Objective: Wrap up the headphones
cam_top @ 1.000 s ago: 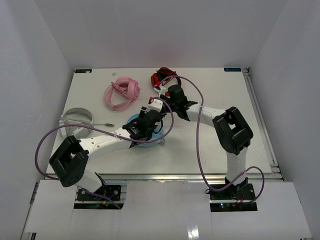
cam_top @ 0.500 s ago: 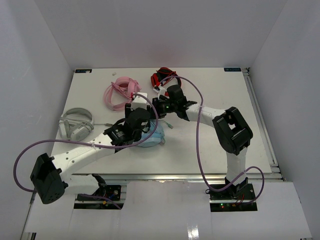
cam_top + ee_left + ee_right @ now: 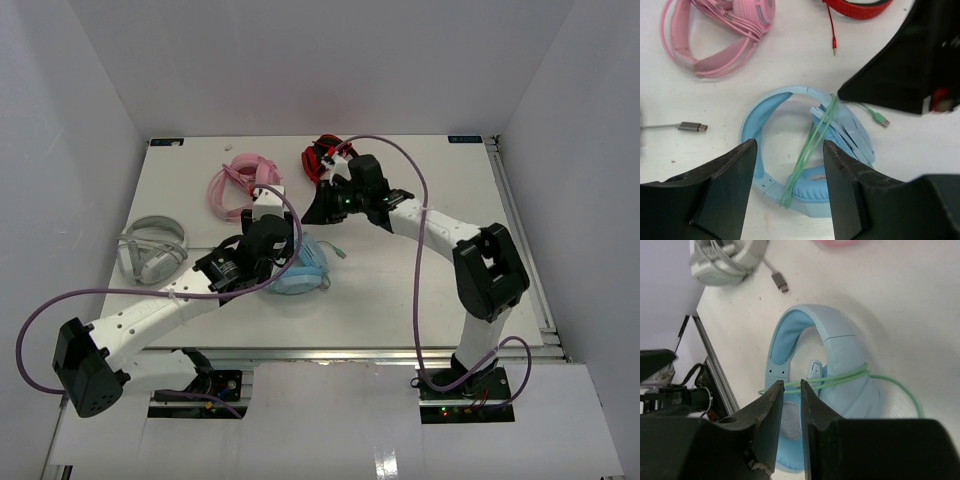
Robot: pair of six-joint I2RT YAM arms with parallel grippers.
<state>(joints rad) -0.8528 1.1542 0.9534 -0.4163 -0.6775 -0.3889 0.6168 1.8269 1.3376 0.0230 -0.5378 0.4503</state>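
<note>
Lying flat, headphones [image 3: 842,125], cable [image 3: 812,145] wound across.

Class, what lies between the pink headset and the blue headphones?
Only bare table lies between the pink headset and the blue headphones, as the left wrist view shows.

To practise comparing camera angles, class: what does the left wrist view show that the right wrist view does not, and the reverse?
Left wrist only: the red headset and a green plug. Right wrist only: the grey-white headset and the table's edge rail. Both: the pink headset, the blue headphones with the green cable wound across, and a grey USB plug.
</note>
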